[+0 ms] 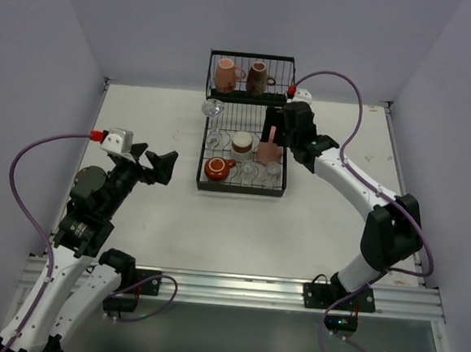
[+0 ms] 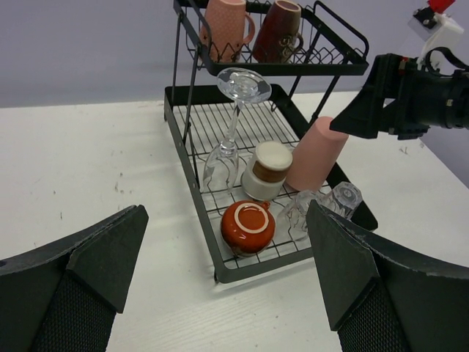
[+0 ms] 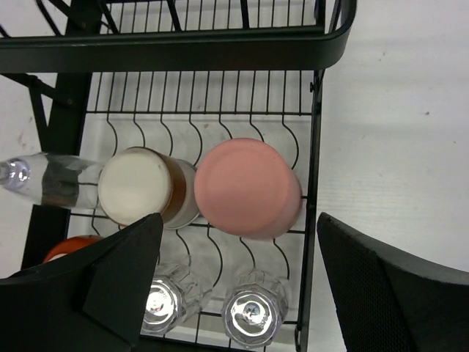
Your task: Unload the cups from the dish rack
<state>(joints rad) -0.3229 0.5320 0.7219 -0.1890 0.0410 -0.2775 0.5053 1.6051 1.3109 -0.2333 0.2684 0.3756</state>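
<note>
Salmon tumbler (image 3: pixel 245 187) leans base-up at 3 o'clock in the flat tier of the rack (image 1: pixel 241 191). Above it hovers the right gripper (image 3: pixel 234 227), spread wide. At the rack's 8 o'clock, the left gripper (image 2: pixel 226 213), also spread, hangs over the tabletop (image 1: pixel 132 241).

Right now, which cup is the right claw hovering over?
The salmon tumbler, upside down on the lower tier of the rack, directly below the open right claw; the white-and-brown cup sits beside it, off-centre.
</note>
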